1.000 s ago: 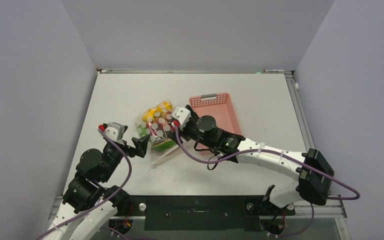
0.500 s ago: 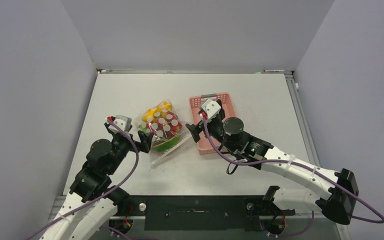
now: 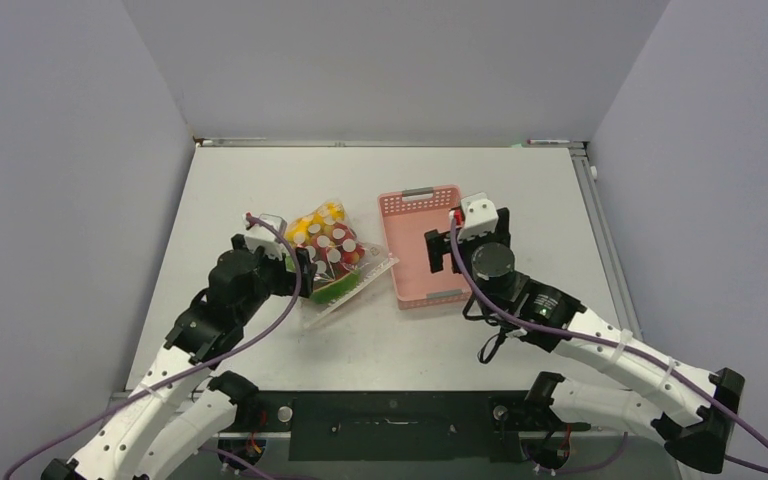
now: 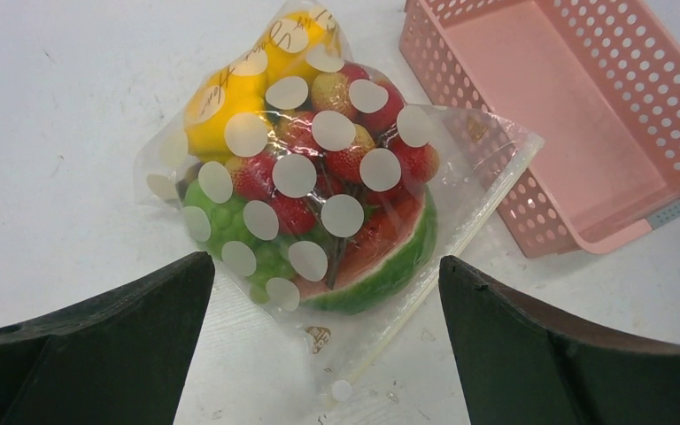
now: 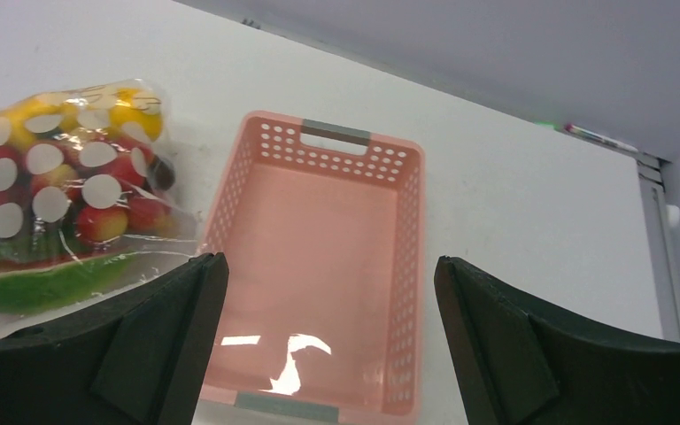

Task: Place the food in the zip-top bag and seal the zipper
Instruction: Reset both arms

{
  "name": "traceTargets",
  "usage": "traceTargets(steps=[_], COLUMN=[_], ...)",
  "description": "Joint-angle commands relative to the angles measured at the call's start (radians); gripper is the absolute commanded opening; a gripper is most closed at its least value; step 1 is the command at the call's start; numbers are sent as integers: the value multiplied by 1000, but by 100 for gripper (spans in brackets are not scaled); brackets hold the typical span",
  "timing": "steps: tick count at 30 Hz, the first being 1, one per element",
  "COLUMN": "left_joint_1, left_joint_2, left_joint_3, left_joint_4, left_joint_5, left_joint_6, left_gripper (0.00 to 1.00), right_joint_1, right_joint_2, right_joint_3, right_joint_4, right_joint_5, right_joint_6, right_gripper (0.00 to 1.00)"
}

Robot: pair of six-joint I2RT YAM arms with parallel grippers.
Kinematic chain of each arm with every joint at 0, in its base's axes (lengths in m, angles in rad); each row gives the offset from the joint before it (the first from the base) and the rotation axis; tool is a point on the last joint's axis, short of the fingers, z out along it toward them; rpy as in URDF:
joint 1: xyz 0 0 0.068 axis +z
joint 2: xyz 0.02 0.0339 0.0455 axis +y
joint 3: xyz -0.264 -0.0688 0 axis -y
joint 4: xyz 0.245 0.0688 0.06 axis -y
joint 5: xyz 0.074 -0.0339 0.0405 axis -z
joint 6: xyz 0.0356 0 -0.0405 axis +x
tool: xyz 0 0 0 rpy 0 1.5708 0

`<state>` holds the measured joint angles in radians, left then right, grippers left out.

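I have open table point(image 3: 530, 190) across the frame's top and far right; at centre, the bag point(image 3: 332, 262) and pink basket point(image 3: 422, 245) sit just beside each other, closing that lane.

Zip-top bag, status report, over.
Left claw open, facing zip-top bag. Right claw open, over pink basket. Food inside bag, seal unclear. Nothing blocking.

A pink plastic basket point(image 3: 415, 250) sits right of centre on the white table point(image 3: 260, 190), its long sides running from the near edge toward the back and turned a little askew. Round holes pierce its walls, and each short end has a grey handle, one far point(image 3: 417, 191) and one near point(image 3: 446, 295). Light glints on its glossy floor. Pale lilac walls point(image 3: 380, 60) enclose the table, and a metal rail point(image 3: 600, 230) lines its right edge.
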<state>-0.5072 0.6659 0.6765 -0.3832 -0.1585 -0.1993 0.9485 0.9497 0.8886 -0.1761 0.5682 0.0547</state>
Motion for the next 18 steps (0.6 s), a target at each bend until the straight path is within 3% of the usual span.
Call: traceTargets(steps=[1, 10, 18], left_joint_1=[11, 30, 34], left_joint_2=[46, 93, 76], left_joint_3=[77, 93, 91], left_joint_4=[-19, -30, -31], left_joint_5=[9, 68, 69], left_joint_6=[-13, -13, -9], left_gripper=[96, 96, 96], right_joint_1=[-5, -3, -2], right_joint_2=[-70, -109, -97], right_joint_3=[-2, -36, -35], right_joint_4=[-70, -35, -26], right_joint_5=[206, 344, 342], right_joint_6=[69, 103, 100], right_gripper=[90, 90, 90])
